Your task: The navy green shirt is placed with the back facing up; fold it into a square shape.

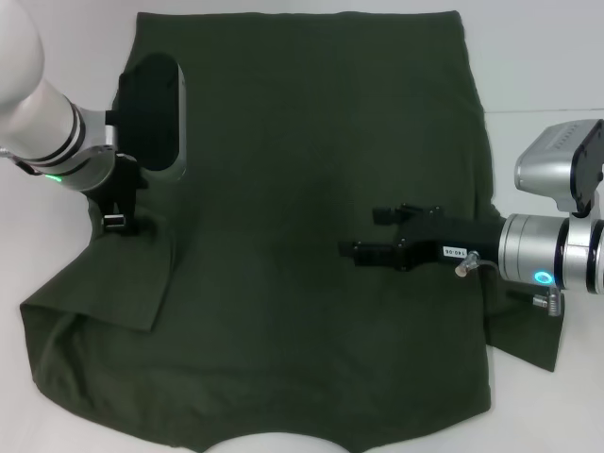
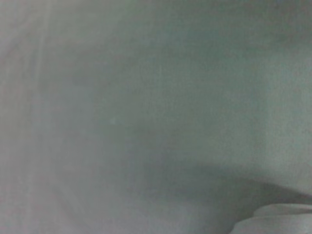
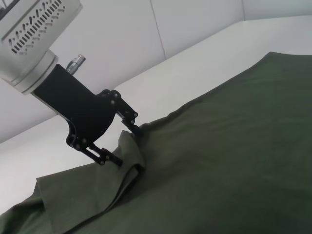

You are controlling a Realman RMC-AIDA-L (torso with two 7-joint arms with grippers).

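In the head view, the navy green shirt lies spread flat over the white table, plain side up, covering most of the surface. Its left sleeve is folded inward onto the body, forming a flap with a slanted edge near the lower left. The left gripper points down at the shirt's left edge, at the top of that folded flap, with its fingers pressed into the cloth; from this angle it appears clenched on the fabric. The right gripper reaches in horizontally from the right, above the middle of the shirt, its black fingers spread apart with nothing between them. A corner of the right sleeve shows under the right wrist.

The left wrist view is filled with a blurred grey-green surface, very close to the lens; nothing more can be made out.

In the right wrist view, the left gripper shows farther off at the shirt's edge, beside the white table. Its fingers are closed on a raised fold of the navy green shirt, which puckers upward between them while the rest lies flat.
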